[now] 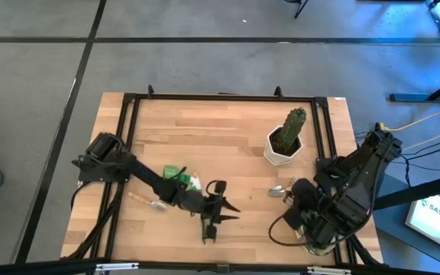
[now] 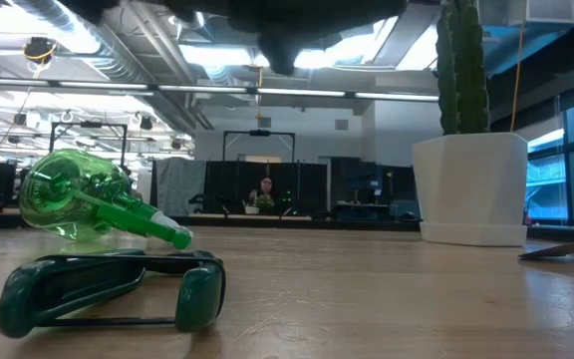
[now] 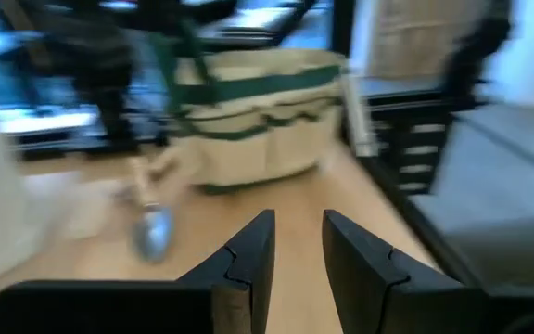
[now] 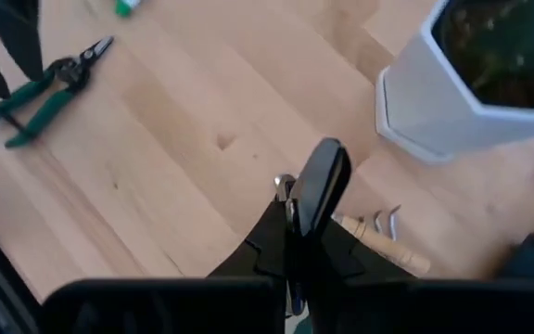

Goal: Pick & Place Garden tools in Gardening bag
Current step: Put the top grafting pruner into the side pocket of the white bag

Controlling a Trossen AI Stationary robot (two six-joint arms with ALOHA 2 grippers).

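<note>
Left gripper (image 3: pixel 297 255): fingers slightly apart, holding nothing. Right gripper (image 4: pixel 315 199): closed, empty. Gardening bag (image 3: pixel 248 116) contents not visible; cactus in white pot (image 1: pixel 283 145).

Two dark jointed arms, black cabling, flat angular black fingers (image 3: pixel 248 269).

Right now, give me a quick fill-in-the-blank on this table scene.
The green spray bottle lies on its ____.
The white pot holds a ____.
The right gripper is ____.
The left gripper, jaws apart, holds ____.
Missing: side; cactus; shut; nothing.
</note>
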